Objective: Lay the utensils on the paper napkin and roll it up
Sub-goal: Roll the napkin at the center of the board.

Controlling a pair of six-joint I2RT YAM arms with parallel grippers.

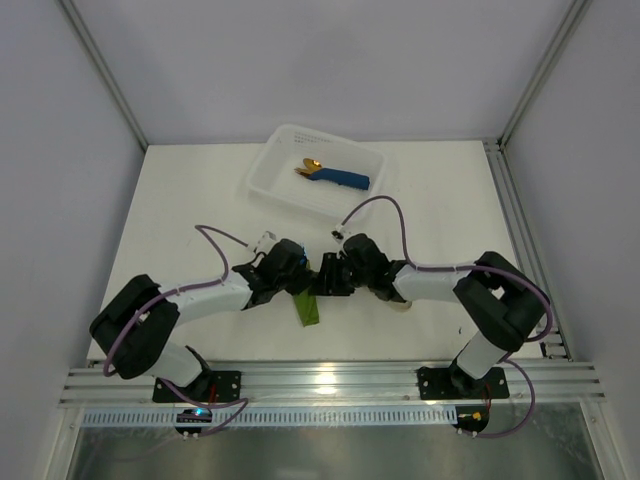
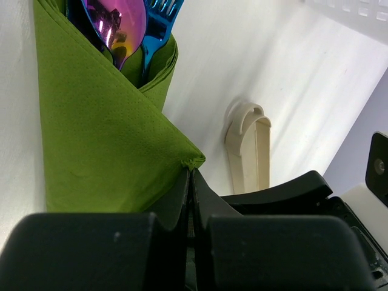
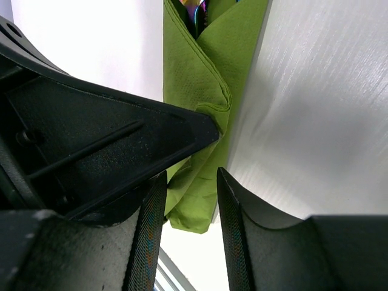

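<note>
Left wrist view: left gripper [image 2: 191, 182] clamped on folded corner of paper napkin [image 2: 103, 145], likely so wrap can't unfold. Rainbow spoon [image 2: 118, 21] and fork [image 2: 159, 24] tucked inside. Right gripper [image 3: 191, 200] jaws parted halfway, straddling napkin's lower end, gripping nothing. Bundle mid-table [image 1: 200, 190].

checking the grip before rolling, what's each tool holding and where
The left tool pinches the green paper napkin by its folded corner; the right tool straddles its lower end, unclamped.

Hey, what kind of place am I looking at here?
Probably a robotics lab test cell: the left arm and right arm are bolted to a metal rail at a white table's edge, boxed in by plain walls on metal frame posts.
</note>
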